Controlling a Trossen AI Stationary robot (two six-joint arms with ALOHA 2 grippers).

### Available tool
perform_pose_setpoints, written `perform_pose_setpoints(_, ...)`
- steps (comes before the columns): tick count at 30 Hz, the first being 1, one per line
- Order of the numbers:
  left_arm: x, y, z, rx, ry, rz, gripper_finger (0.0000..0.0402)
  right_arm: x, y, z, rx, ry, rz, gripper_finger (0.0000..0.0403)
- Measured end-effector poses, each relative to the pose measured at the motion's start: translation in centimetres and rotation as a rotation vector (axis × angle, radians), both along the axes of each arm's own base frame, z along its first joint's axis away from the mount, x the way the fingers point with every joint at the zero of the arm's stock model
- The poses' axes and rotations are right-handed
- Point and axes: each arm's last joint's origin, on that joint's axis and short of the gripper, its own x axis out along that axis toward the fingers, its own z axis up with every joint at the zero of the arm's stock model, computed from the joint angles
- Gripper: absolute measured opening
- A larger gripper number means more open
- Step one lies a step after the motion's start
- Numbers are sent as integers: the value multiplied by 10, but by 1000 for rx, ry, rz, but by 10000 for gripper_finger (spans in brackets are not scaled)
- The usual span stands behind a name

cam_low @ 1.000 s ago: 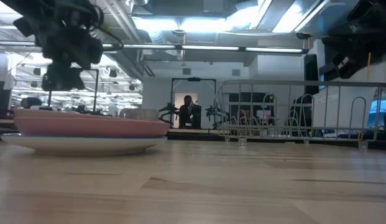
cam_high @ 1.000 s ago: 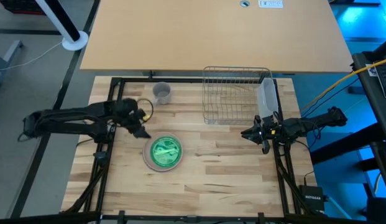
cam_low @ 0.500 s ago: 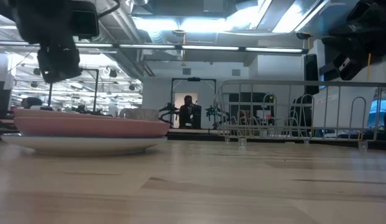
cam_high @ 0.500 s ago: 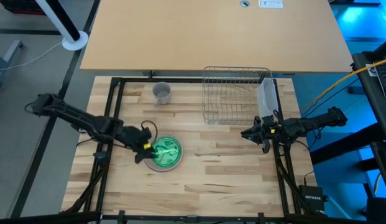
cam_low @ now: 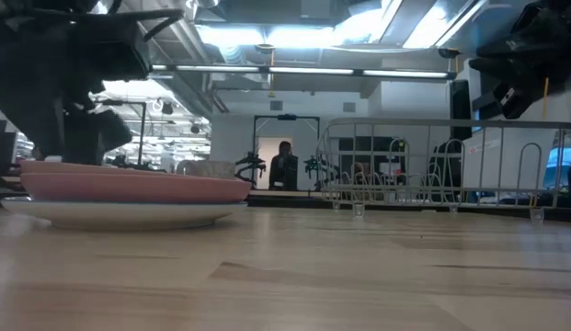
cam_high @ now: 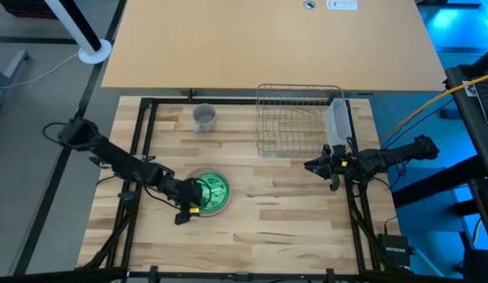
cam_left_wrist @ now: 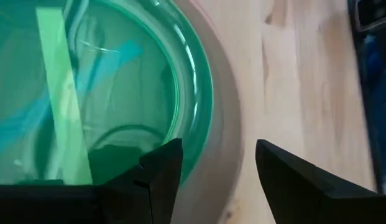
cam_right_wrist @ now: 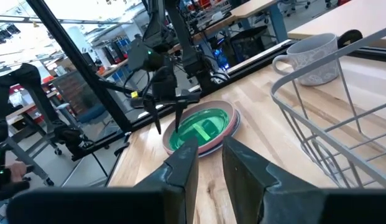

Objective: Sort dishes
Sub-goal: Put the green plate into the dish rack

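Note:
Three plates sit stacked at the table's near left: the green plate (cam_high: 210, 191) on top, under it the pink plate (cam_low: 129, 187), and the white plate (cam_low: 119, 213) resting on the wood. My left gripper (cam_high: 188, 211) is open at the stack's near-left rim. One finger (cam_left_wrist: 161, 171) is over the green plate and the other (cam_left_wrist: 286, 180) is outside the stack, over the table. The grey cup (cam_high: 205, 118) stands upright at the far left. My right gripper (cam_high: 310, 167) waits level at the right, slightly open, with nothing between its fingers. My left gripper slants down from the table's left over the stack's near-left rim (cam_left_wrist: 220, 124). The rim lies between its open fingers. I cannot tell whether either finger touches the plates.
A wire dish rack (cam_high: 295, 122) stands at the far right, with a translucent tub (cam_high: 338, 126) against its right side. Bare wood lies between the plate stack and my right gripper. A person shows far off in the room behind the table.
My left gripper has swung from beside the cup's near side toward the table's near edge and down to the plate stack's near-left rim, rolling as it went. It has stayed open. The plates have not moved.

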Motion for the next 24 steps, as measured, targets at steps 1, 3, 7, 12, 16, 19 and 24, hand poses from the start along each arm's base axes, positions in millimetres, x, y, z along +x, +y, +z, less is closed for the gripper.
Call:
perform_pose_setpoints(1,1,0,1,27,6,-24,195,0,0,0,0,0,0,78)
perform_pose_setpoints(3,3,0,3,91,22,-52,195,0,0,0,0,1,0,78)
perform_pose_setpoints(7,4,1,10,192,31,-79,195,0,0,0,0,1,-1,78)
perform_pose_setpoints(12,6,1,14,222,36,-86,195,0,0,0,0,1,-1,78)
perform_pose_setpoints(16,8,0,18,228,28,-93,195,0,0,0,0,1,-1,78)
perform_pose_setpoints(19,7,2,18,273,32,-93,195,0,0,0,0,1,-1,78)
perform_pose_setpoints(24,3,4,15,331,75,-106,195,0,0,0,-1,2,-1,78)
